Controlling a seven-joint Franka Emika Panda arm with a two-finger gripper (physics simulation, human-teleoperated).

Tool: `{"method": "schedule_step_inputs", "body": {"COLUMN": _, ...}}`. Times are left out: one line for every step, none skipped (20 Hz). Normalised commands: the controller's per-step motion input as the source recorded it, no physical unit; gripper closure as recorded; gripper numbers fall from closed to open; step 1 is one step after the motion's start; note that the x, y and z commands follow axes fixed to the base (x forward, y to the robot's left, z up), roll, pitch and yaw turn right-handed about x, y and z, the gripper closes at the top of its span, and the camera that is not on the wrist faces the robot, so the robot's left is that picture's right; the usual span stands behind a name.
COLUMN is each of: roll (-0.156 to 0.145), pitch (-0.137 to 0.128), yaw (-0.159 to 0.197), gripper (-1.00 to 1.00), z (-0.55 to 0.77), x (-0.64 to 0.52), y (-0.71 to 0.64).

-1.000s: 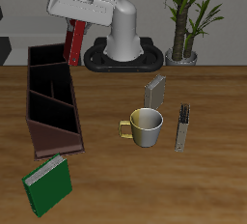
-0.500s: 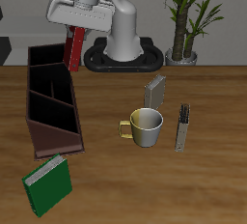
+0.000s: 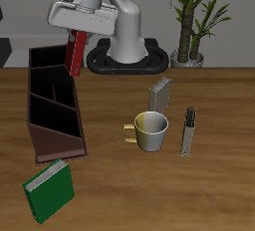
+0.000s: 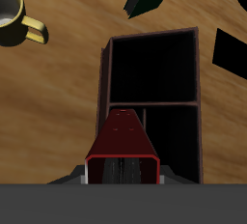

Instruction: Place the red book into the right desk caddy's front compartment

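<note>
The red book (image 3: 75,51) hangs upright in the air, held at its top by my gripper (image 3: 76,32), which is shut on it. It hovers above the far end of the right desk caddy (image 3: 52,101), a long dark maroon tray with inner dividers. In the wrist view the red book (image 4: 122,149) points down toward the caddy (image 4: 152,83), over the divider between two compartments. The book's lower edge is clear of the caddy walls.
A green book (image 3: 49,190) lies near the table's front edge beyond the caddy's near end. A white mug (image 3: 150,130), an upright grey book (image 3: 160,95) and a thin dark book (image 3: 189,130) stand mid-table. A potted plant (image 3: 192,21) stands at the back.
The gripper and red book have shifted slightly sideways and a little lower over the caddy's far end. Nothing else moved.
</note>
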Motion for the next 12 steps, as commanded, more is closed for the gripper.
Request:
{"method": "schedule_step_inputs", "body": {"roll": -0.024, "pitch": -0.007, "yaw": -0.003, "gripper": 1.00, "z": -0.07, "x": 0.05, "y": -0.03}}
{"method": "schedule_step_inputs", "body": {"roll": -0.010, "pitch": 0.027, "yaw": -0.044, "gripper": 1.00, "z": -0.07, "x": 0.03, "y": -0.02}}
{"method": "schedule_step_inputs", "body": {"roll": 0.016, "pitch": -0.006, "yaw": 0.056, "gripper": 1.00, "z": -0.16, "x": 0.04, "y": -0.05}}
{"method": "schedule_step_inputs", "body": {"roll": -0.007, "pitch": 0.001, "yaw": 0.005, "gripper": 1.00, "z": -0.05, "x": 0.01, "y": -0.04}}
{"method": "schedule_step_inputs", "body": {"roll": -0.033, "pitch": 0.007, "yaw": -0.015, "gripper": 1.00, "z": -0.13, "x": -0.02, "y": -0.17}}
{"method": "schedule_step_inputs", "body": {"roll": -0.011, "pitch": 0.011, "yaw": -0.027, "gripper": 1.00, "z": -0.04, "x": -0.01, "y": -0.14}}
{"method": "schedule_step_inputs", "body": {"roll": -0.050, "pitch": -0.004, "yaw": -0.039, "gripper": 1.00, "z": -0.06, "x": -0.03, "y": -0.15}}
{"method": "schedule_step_inputs", "body": {"roll": -0.010, "pitch": -0.007, "yaw": 0.010, "gripper": 1.00, "z": -0.03, "x": 0.01, "y": -0.07}}
{"method": "schedule_step_inputs", "body": {"roll": -0.026, "pitch": -0.002, "yaw": -0.038, "gripper": 1.00, "z": -0.02, "x": 0.00, "y": -0.08}}
{"method": "schedule_step_inputs", "body": {"roll": -0.019, "pitch": 0.013, "yaw": -0.058, "gripper": 1.00, "z": -0.08, "x": 0.04, "y": -0.14}}
{"method": "schedule_step_inputs", "body": {"roll": -0.034, "pitch": 0.016, "yaw": 0.015, "gripper": 1.00, "z": -0.13, "x": 0.06, "y": -0.08}}
{"method": "schedule_step_inputs", "body": {"roll": 0.032, "pitch": 0.061, "yaw": -0.061, "gripper": 1.00, "z": -0.28, "x": 0.10, "y": -0.01}}
